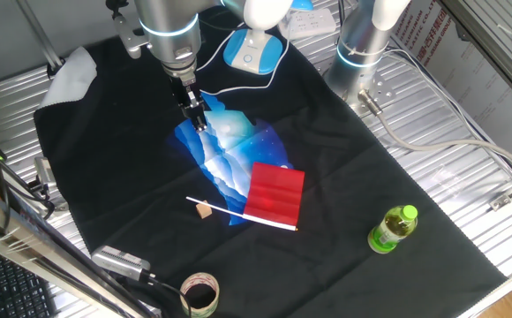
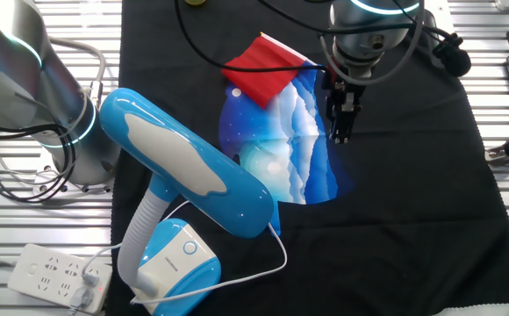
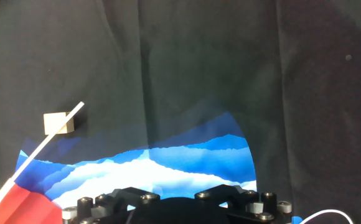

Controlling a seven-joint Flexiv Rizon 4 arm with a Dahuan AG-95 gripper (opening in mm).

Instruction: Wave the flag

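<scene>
So the flag (image 1: 276, 195) is just lying flat on the desk (image 1: 468, 177), red cloth partly over the near right corner of the blue-and-white patterned cloth (image 1: 225, 150), with its thin white stick (image 1: 229, 212) running out to the left over the black cloth (image 1: 106, 159). A little tan block (image 1: 204, 210) sits touching the stick near its bare end. The gripper (image 1: 199, 119) hangs over the far edge of the patterned cloth, well apart from the flag, and it's got nothing in it. Whether the fingers are open or closed, I honestly can't tell for sure. A green bottle (image 1: 392, 228) stands at the near right, a tape roll (image 1: 200, 293) at the near edge, and a blue-and-white desk lamp (image 1: 254, 40) at the far side.
</scene>
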